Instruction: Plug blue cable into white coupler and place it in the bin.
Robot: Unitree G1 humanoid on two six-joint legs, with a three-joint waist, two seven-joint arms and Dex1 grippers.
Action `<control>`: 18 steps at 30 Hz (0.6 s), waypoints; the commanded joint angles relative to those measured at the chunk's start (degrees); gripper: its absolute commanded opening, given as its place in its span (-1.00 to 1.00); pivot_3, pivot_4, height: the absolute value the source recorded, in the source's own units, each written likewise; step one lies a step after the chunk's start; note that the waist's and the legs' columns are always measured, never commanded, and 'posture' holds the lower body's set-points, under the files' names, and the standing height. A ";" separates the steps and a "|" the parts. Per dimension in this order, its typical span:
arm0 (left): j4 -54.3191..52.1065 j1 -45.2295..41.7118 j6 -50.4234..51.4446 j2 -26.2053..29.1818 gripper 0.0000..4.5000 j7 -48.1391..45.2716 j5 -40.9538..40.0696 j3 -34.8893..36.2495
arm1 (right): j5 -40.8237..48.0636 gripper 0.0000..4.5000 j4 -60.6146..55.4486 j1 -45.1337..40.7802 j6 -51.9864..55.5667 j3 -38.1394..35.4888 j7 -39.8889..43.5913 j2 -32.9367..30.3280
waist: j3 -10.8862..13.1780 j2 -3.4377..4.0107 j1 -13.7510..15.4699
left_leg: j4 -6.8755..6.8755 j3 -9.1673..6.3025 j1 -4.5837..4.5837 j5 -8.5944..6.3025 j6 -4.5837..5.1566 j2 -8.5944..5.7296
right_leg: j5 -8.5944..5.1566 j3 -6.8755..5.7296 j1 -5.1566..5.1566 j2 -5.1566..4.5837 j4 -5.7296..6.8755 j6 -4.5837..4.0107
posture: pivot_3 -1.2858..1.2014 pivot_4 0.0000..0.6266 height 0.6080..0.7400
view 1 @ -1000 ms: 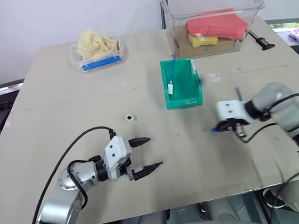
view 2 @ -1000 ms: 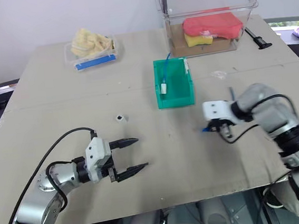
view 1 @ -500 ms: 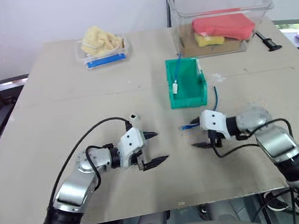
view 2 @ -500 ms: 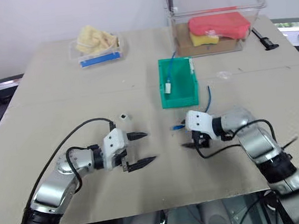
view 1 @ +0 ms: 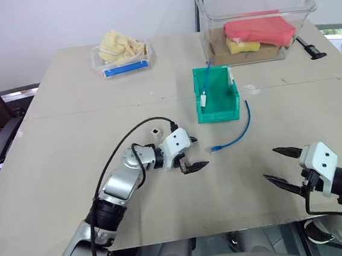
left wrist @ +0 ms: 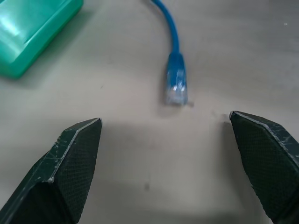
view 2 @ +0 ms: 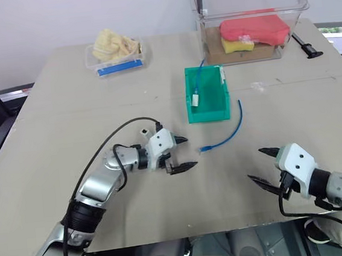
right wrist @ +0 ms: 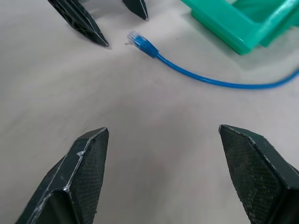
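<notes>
Left gripper (view 1: 193,154) spread wide, empty, just short of the blue cable (view 1: 239,131), which lies loose on the table beside the bin (view 1: 217,103); right gripper (view 1: 282,165) also wide, empty, well apart from the bin. Cable looks light, limp; the stiff clear plug (left wrist: 177,93) is the likely hold. White coupler (view 1: 155,131) sits behind the left wrist, socket facing hard to make out.

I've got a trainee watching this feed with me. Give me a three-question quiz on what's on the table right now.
1. True or false: the blue cable lies loose on the table, held by neither gripper.
2. What lies nearest the left gripper? A) the cable's clear plug B) the clear tub C) the black tool
3. Fill in: the white coupler sits on the table, outside the green ____.

Key: 1 true; 2 A; 3 bin. Both the left gripper and the right gripper stand open.
</notes>
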 commanded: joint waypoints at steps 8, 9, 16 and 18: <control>4.90 -5.90 -0.29 -3.04 -0.03 -3.68 3.19 -3.87 | 2.18 0.65 -6.44 9.69 -2.65 -6.22 -2.88 -0.30 | -0.07 0.04 0.26 | 0.10 -0.06 0.04 0.06 -0.10 -0.06 | -0.02 -0.19 0.22 -0.06 -0.07 0.02 | 0.03 -0.52 1.00; 4.85 -5.92 -0.34 -3.00 -0.22 -3.82 3.25 -3.87 | 2.30 0.65 -6.50 9.80 -2.72 -6.30 -2.92 -0.37 | -0.07 0.05 0.19 | 0.10 -0.07 0.04 0.06 -0.11 -0.05 | -0.02 -0.17 0.22 -0.06 -0.08 0.02 | 0.03 -0.52 1.00; 3.72 -5.40 0.02 -3.01 -0.98 -4.67 3.34 -3.91 | 4.46 0.65 -7.97 7.36 0.17 -4.57 -5.70 -0.68 | -0.08 0.05 0.28 | 0.09 -0.15 0.08 0.03 -0.06 -0.02 | -0.02 -0.18 0.24 -0.04 -0.06 0.02 | 0.03 -0.52 1.00; 3.37 -5.02 -0.20 -2.84 -0.98 -4.91 3.10 -3.69 | 6.47 0.65 -7.92 5.39 1.77 -4.59 -6.91 -0.31 | -0.08 0.05 0.28 | 0.10 -0.15 0.08 0.04 -0.07 -0.02 | -0.02 -0.17 0.24 -0.05 -0.07 0.02 | 0.03 -0.52 1.00</control>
